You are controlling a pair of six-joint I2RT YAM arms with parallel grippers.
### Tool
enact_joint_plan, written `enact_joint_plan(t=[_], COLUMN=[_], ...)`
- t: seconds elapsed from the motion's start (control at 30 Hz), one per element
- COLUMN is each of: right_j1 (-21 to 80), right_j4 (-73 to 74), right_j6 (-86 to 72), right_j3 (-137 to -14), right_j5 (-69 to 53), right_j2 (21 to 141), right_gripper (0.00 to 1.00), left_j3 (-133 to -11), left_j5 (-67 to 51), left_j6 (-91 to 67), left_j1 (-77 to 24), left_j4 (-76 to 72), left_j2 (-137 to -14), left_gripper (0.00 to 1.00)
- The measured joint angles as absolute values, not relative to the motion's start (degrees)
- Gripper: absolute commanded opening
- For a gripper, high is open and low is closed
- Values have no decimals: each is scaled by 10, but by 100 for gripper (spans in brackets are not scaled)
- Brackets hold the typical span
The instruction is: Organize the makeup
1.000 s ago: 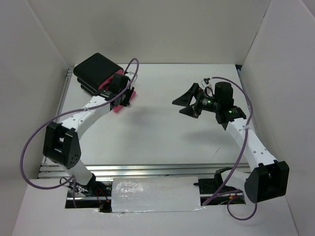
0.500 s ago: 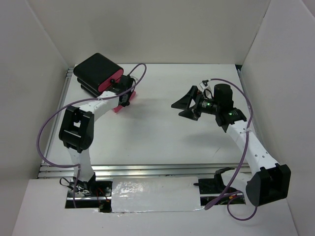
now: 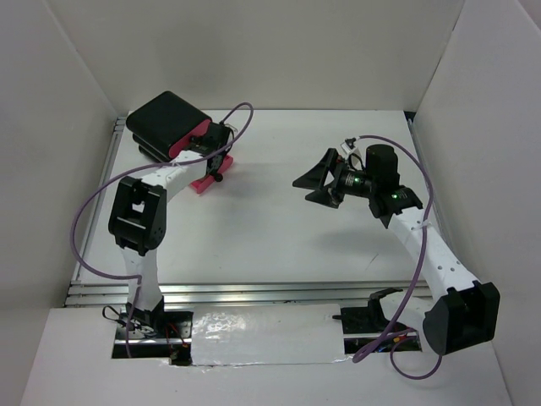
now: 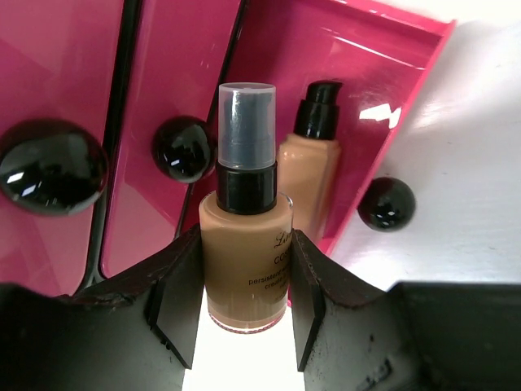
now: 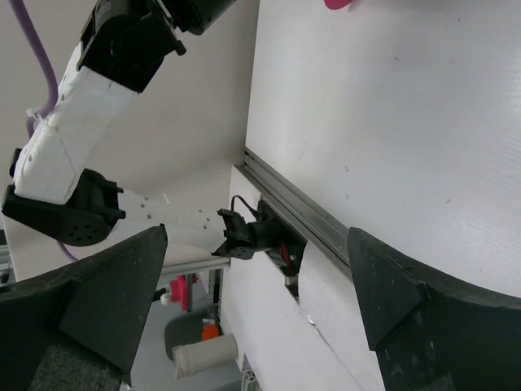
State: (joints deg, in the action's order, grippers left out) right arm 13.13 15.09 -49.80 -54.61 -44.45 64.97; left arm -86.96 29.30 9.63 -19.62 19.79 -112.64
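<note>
Left gripper (image 4: 242, 281) clamps a tan bottle (image 4: 244, 236) between its two black fingers (image 4: 175, 301), jaws about half open and pressed against the bottle's rounded sides. The bottle is glossy and holds tan liquid under a black collar and a clear, frosted-looking cap, with dark print on its front partly cut off by the right finger. It is held in the air over the edge of a pulled-out pink drawer (image 4: 366, 65) at the far left of the tabletop (image 3: 279, 228).

A second tan bottle (image 4: 309, 175), squarer and topped with a bare black pump, sits inside that shiny plastic drawer. Round, glossy black knobs (image 4: 385, 204) stud the pink drawer fronts.

The overhead view does not show either bottle. It shows the left gripper (image 3: 215, 165) reaching in at the black box (image 3: 165, 118), a matte, round-cornered case, with the open drawer (image 3: 203, 182) jutting out onto the white tabletop.

Right gripper (image 3: 317, 182) hangs over the middle right of the tabletop, well apart from the box. Its own camera shows the right gripper (image 5: 256, 244) spread fully wide and holding nothing, with smooth white tabletop and a ridged metal rail (image 5: 301, 216) between its fingers.
</note>
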Motion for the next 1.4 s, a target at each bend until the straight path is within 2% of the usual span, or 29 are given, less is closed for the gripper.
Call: enact_joint_plan(t=[0.1,0.2,0.23,0.33,0.4,0.5,0.63,0.8,1.13,1.33,1.4], right_j1=[135,138,139,140,140,140,140,143,145,145,145], right_j4=[151,151,151,150,150,150,148,145,145,137,138], right_j6=[-498,-498,-498,-498,-499,-499,-499,-501,-500,-500,-500], right_j3=[-546,-546,-546,-546,-546,-546,-546,-546,-546,-546,-546], right_j5=[-447,-449,-449,-451,-453,-455,-459,-461,-463,-463,-461], right_j2=[650,650,650,650,650,650,650,651,651,670,675], right_gripper=[100,100,100,100,100,100,100,100,100,100,100], left_j3=[-880,-882,-883,-885,-885,-885,-885,-885,-891,-896,-896], left_j5=[299,305,308,318,329,336,341,350,348,333,333], left_j6=[104,106,107,109,117,119,120,121,116,108,87], left_j1=[-195,-194,-193,-192,-192,-192,-192,-189,-184,-190,-191], left_j4=[198,200,202,202,201,200,197,194,206,217,229], left_j2=[-1141,-1145,-1146,-1147,-1148,-1151,-1153,-1154,-1154,-1138,-1129], left_gripper=[21,29,34,40,41,47,62,71,68,59,61])
